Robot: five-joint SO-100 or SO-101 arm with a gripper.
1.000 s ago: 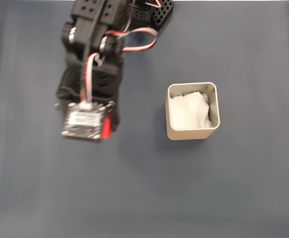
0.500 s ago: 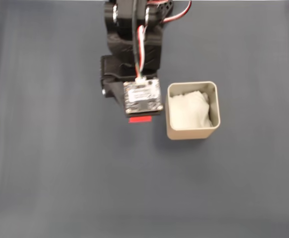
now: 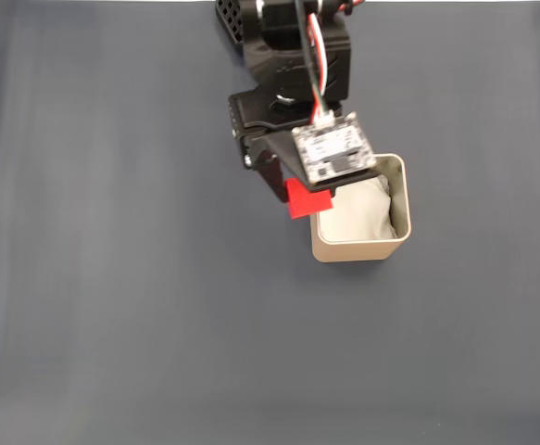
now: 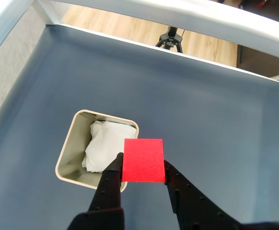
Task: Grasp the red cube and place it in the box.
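The red cube (image 4: 143,160) is clamped between my black fingers (image 4: 111,178) in the wrist view, held in the air. My gripper (image 4: 143,165) is shut on it. In the fixed view the red cube (image 3: 307,200) pokes out under the arm's circuit board, over the left rim of the box (image 3: 357,248). The box (image 4: 72,153) is beige with rounded corners and holds white padding (image 4: 106,146); in the wrist view it sits just left of and below the cube. My gripper (image 3: 305,190) is mostly hidden under the arm in the fixed view.
A dark grey mat (image 3: 112,306) covers the table. The arm's base (image 3: 251,14) stands at the top edge of the fixed view. Beyond the mat, the wrist view shows a pale frame (image 4: 187,17), wooden floor and a tripod (image 4: 170,36).
The arm has swung to the right across the mat with the red cube in its jaws, from well left of the box to over the box's left rim.
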